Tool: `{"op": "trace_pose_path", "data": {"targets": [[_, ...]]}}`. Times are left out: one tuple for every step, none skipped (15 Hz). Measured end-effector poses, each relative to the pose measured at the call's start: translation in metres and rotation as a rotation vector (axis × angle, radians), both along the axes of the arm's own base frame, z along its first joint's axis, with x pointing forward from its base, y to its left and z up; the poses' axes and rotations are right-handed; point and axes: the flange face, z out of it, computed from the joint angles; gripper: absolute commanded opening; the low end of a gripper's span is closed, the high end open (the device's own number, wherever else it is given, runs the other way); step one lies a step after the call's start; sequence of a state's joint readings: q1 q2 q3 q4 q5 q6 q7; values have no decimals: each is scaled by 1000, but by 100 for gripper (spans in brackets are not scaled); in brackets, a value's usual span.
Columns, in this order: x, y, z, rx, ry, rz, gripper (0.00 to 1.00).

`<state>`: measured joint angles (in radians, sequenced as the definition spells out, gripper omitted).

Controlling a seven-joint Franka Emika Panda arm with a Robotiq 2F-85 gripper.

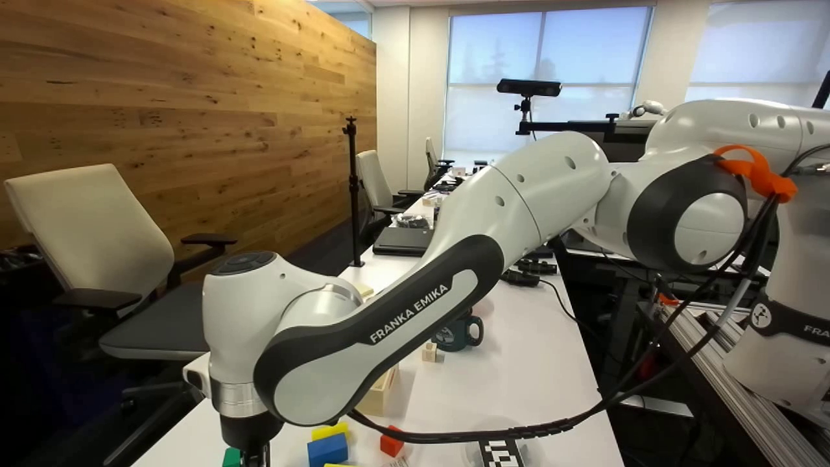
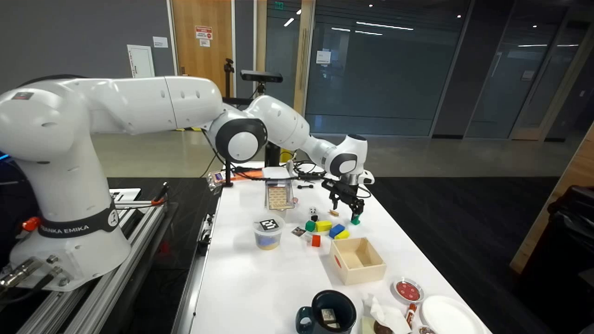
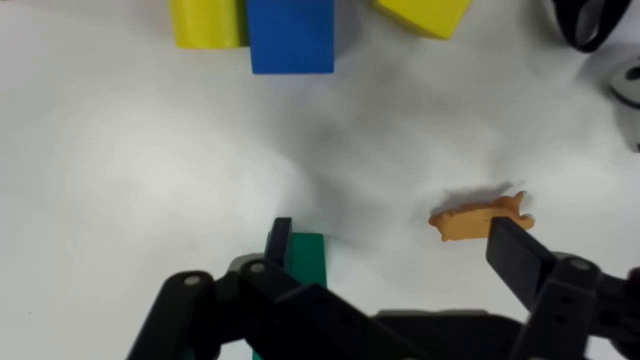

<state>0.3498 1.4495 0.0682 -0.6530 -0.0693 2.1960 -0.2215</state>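
Note:
My gripper [image 3: 390, 230] stands open in the wrist view, with white tabletop between its fingers. Its left finger [image 3: 281, 242] overlaps a green block [image 3: 307, 260]; whether they touch I cannot tell. Part of the right finger [image 3: 520, 260] covers the end of a small orange animal figure [image 3: 465, 225] lying on its side. Farther up that view are a blue block [image 3: 292, 37] and two yellow blocks [image 3: 207, 22]. In an exterior view the gripper [image 2: 345, 209] is low over the table, by the green block [image 2: 355, 221] and the figure [image 2: 333, 213].
A red block [image 2: 316, 240] and another green block [image 2: 310, 226] lie near the blue block [image 2: 336, 230]. An open wooden box [image 2: 345, 273] stands beyond them, then a dark mug [image 2: 304, 320] and a white plate [image 2: 450, 315]. A clear tub [image 2: 267, 239] carries a marker on its lid.

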Motion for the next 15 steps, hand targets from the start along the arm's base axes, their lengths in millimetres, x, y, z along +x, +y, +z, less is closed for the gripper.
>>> {"op": "trace_pose_path", "data": {"targets": [[1,-5,-2,-3,0,-5,100],[3,-10,-3,-8,-2,-11,100],[5,-17,-4,-11,-4,-19,100],[8,-23,-4,-13,-7,-26,100],[10,-30,-6,-14,-10,-34,100],[12,-36,-7,-16,-16,-42,100],[13,-43,-10,-16,-23,-50,100],[14,-48,-13,-15,-33,-57,100],[15,-54,-16,-14,-43,-64,100],[16,-59,-19,-12,-55,-71,100],[16,-64,-23,-10,-67,-80,100],[16,-69,-26,-10,-78,-91,100],[16,-74,-29,-10,-88,-101,100],[15,-78,-30,-5,-98,-106,100],[14,-79,-30,0,-108,-107,100]]}}
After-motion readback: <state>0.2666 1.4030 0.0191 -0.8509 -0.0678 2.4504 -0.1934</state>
